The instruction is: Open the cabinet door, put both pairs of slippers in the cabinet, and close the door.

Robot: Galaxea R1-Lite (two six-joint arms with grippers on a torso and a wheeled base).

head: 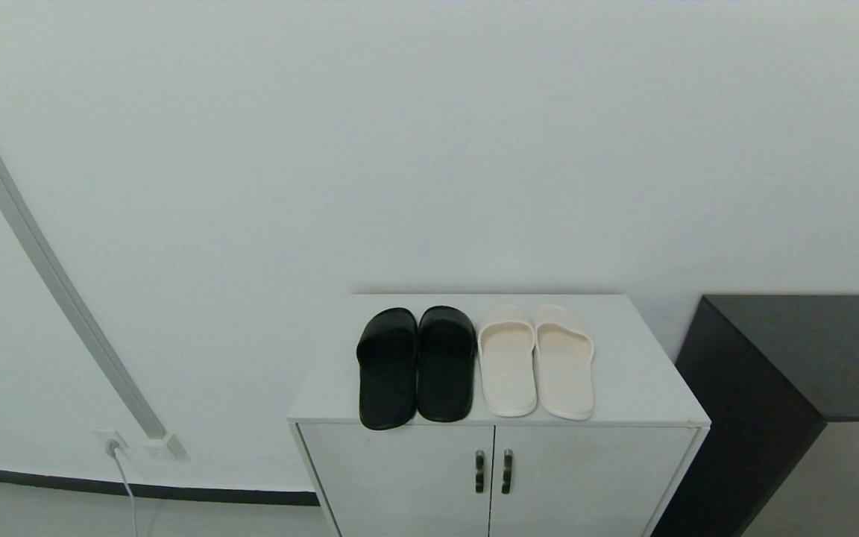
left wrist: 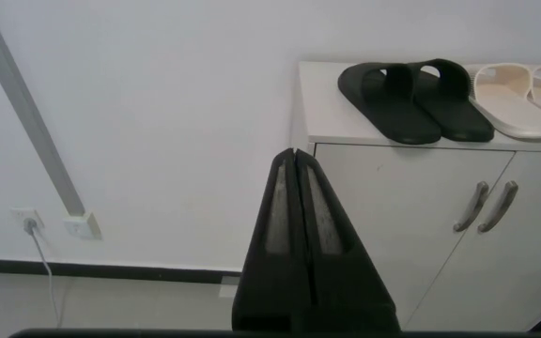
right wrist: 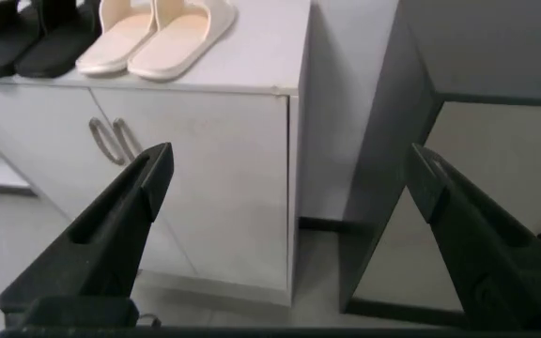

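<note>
Black slippers (head: 388,373) and cream slippers (head: 508,369) sit along the cabinet (head: 638,373) top's front edge, above 2 closed doors (head: 400,477). The left gripper (left wrist: 295,152) is pressed together and the right gripper (right wrist: 291,155) is spread wide.

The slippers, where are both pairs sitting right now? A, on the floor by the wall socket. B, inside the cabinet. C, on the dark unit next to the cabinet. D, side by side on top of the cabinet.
D: the black slippers and the white slippers lie side by side on top of the cabinet, above its two closed doors.
</note>
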